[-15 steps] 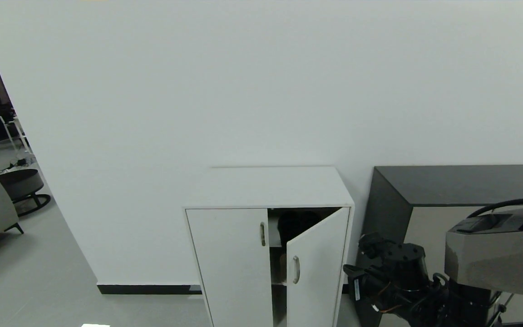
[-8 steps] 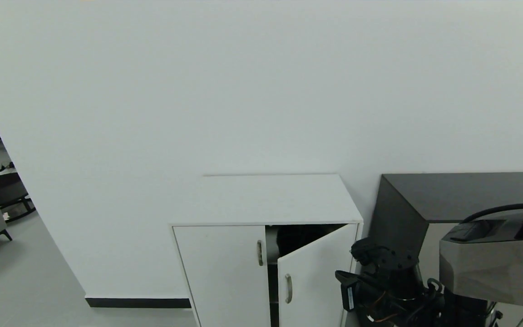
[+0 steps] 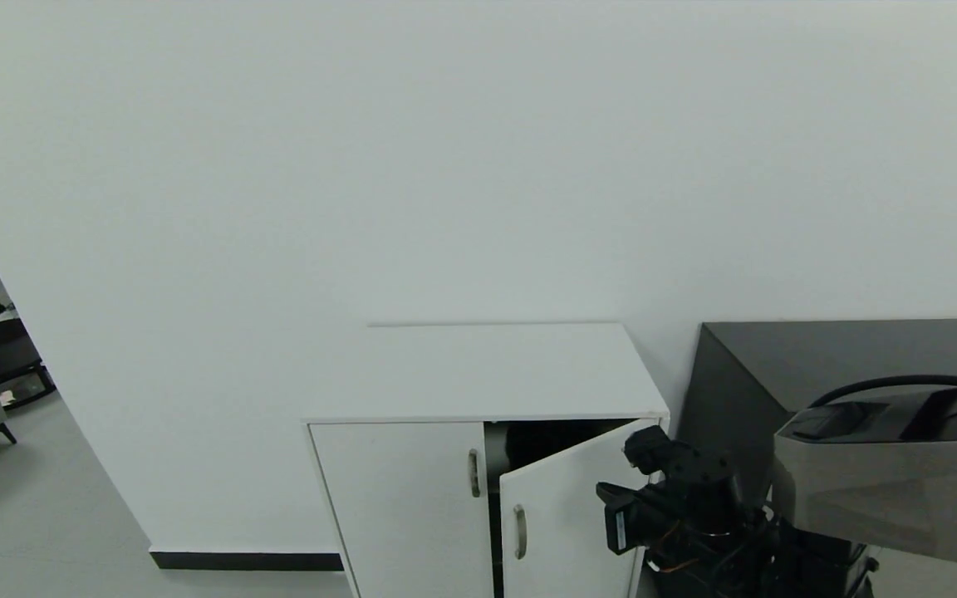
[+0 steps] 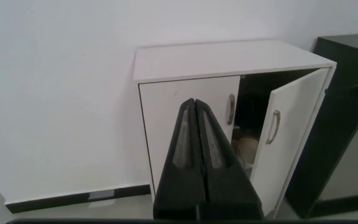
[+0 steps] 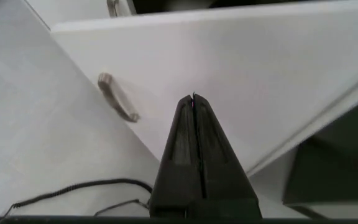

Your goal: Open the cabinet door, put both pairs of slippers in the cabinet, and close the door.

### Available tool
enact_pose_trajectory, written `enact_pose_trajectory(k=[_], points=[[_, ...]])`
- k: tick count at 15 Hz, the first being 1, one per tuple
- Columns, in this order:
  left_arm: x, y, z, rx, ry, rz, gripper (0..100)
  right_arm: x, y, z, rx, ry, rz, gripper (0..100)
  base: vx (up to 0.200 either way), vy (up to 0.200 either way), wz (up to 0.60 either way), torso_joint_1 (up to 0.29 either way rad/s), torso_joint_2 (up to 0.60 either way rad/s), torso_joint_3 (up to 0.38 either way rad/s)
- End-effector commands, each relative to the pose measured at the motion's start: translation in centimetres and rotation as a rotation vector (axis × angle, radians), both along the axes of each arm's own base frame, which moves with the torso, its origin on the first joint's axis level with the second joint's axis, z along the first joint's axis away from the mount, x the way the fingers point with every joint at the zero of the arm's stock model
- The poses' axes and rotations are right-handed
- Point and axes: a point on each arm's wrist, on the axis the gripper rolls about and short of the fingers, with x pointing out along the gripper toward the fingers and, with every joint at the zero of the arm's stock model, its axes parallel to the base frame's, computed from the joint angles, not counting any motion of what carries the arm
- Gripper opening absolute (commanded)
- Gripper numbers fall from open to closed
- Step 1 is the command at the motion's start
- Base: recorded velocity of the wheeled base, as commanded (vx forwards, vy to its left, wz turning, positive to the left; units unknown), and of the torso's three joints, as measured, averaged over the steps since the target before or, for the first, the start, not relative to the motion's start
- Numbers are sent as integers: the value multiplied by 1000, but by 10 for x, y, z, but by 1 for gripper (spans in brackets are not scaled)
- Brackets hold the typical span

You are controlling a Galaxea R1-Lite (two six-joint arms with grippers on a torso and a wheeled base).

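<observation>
White cabinet point(image 3: 495, 374) against the wall, its right door point(image 3: 566, 515) ajar (dark shapes point(image 3: 541, 436) inside, probably slippers). Right end effector point(image 5: 194, 102), fingers pressed together and empty, is just beside the door's outer face; left end effector point(image 4: 195, 106) likewise, well back. Likely the closing step: push the door flush.

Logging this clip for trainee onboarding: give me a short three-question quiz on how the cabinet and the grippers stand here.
1. True or false: the cabinet has its right door fully shut.
2. The left gripper is: A open; B shut; C shut on a slipper.
3. Which gripper points at the right door's face, near its handle?
Key: 1 false, it stands ajar; 2 B; 3 the right gripper.
</observation>
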Motion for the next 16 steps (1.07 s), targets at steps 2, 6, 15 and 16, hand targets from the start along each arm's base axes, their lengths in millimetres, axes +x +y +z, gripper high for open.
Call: enact_pose_trajectory(k=[2,6,15,16], points=[[0,0,0,0,1,0,0,19,8,-10,-6,8,-14,0,0,0,0,0,0,0],[0,0,0,1,1,-2,0,52,7,-3,-7,9,-58,0,0,0,0,0,0,0],[0,0,0,1,1,-2,0,87,21,-2,-17,19,-77,0,0,0,0,0,0,0],[0,0,0,1,1,-2,0,87,21,-1,-18,17,-76,0,0,0,0,0,0,0]])
